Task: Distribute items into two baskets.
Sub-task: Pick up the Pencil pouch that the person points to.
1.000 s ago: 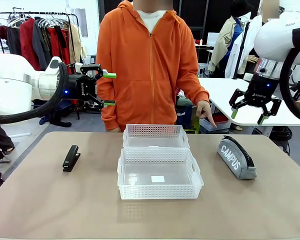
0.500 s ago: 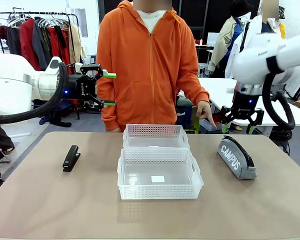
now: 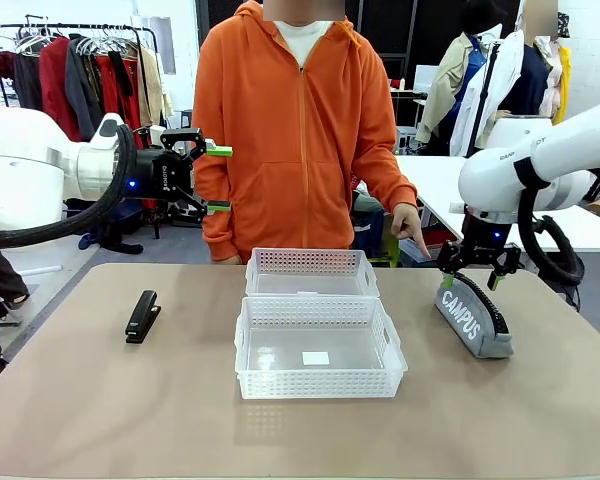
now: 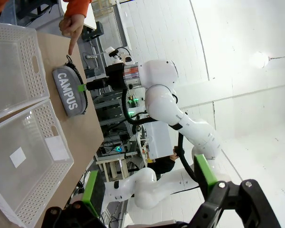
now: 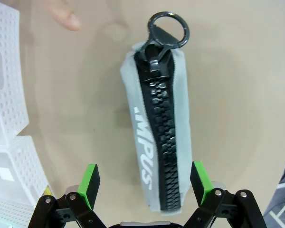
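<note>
The grey "CAMPUS" pouch (image 3: 472, 318) lies on the right of the table, zipper up. My right gripper (image 3: 469, 280) hangs open just above its far end. In the right wrist view the pouch (image 5: 156, 133) lies lengthwise between the spread green fingertips of that gripper (image 5: 145, 183), untouched. A black stapler (image 3: 142, 315) lies at the table's left. Two white lattice baskets stand in the middle, one near (image 3: 320, 383) and one far (image 3: 310, 262). My left gripper (image 3: 218, 179) is open and empty, raised beyond the table's far-left edge. The left wrist view shows its open fingers (image 4: 147, 183) and the pouch (image 4: 69, 92).
A person in an orange hoodie stands at the far side, one hand (image 3: 412, 225) pointing a finger down near the pouch's far end; the fingertip (image 5: 64, 16) appears at the top of the right wrist view. Bare tabletop surrounds the baskets (image 5: 4, 85).
My right arm has come down and to the left, from high at the right edge to just over the pouch. The left arm, the stapler and the baskets have not moved.
</note>
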Motion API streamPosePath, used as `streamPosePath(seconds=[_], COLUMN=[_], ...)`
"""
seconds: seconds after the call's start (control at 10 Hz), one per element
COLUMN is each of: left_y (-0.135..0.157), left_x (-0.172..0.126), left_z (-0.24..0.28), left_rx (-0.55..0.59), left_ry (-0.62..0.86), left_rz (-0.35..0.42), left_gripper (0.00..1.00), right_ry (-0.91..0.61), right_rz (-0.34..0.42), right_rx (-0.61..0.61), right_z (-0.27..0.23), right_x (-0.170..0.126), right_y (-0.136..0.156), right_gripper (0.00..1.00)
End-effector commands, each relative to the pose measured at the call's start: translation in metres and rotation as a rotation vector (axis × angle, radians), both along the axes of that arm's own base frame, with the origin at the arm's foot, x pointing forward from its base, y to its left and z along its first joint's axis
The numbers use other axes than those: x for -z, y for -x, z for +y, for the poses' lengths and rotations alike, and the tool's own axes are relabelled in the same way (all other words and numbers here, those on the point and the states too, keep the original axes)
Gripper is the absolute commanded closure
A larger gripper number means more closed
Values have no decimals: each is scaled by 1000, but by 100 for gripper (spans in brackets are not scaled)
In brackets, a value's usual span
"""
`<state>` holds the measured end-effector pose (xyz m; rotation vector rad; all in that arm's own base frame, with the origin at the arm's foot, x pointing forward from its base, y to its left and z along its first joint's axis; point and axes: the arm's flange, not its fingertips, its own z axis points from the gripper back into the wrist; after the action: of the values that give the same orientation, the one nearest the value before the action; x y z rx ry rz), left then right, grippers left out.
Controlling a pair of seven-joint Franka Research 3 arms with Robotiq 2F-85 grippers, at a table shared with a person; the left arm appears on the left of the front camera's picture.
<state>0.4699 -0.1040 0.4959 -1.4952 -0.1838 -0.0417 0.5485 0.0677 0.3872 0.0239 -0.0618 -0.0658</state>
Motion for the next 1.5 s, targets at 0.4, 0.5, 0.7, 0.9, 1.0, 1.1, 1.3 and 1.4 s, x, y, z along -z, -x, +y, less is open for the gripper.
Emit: streamPosePath(seconds=[0.4, 0.5, 0.7, 0.9, 1.0, 1.1, 1.3, 1.4], left_y=[1, 1, 1, 1, 1, 1, 1, 1], left_x=[-2, -2, -2, -2, -2, -2, -2, -2], left_z=[1, 1, 1, 1, 1, 1, 1, 1], left_rx=[0, 0, 0, 0, 0, 0, 0, 0], left_ry=[4, 4, 4, 4, 4, 4, 4, 4], left_rz=[-3, -3, -3, -3, -3, -3, -3, -3], left_gripper=[0, 0, 0, 0, 0, 0, 0, 0], right_ry=[-24, -13, -23, -20, -18, -17, -22, -26], right_rz=[23, 8, 17, 15, 12, 13, 30, 30], right_rx=[-50, -70, -57, -53, -51, -51, -62, -59], right_z=[-6, -8, -7, -10, -10, -10, -9, -8], right_x=[23, 24, 23, 21, 21, 21, 21, 18], right_y=[11, 12, 12, 12, 11, 10, 9, 9], right_gripper=[0, 9, 47, 86, 100, 100, 100, 100])
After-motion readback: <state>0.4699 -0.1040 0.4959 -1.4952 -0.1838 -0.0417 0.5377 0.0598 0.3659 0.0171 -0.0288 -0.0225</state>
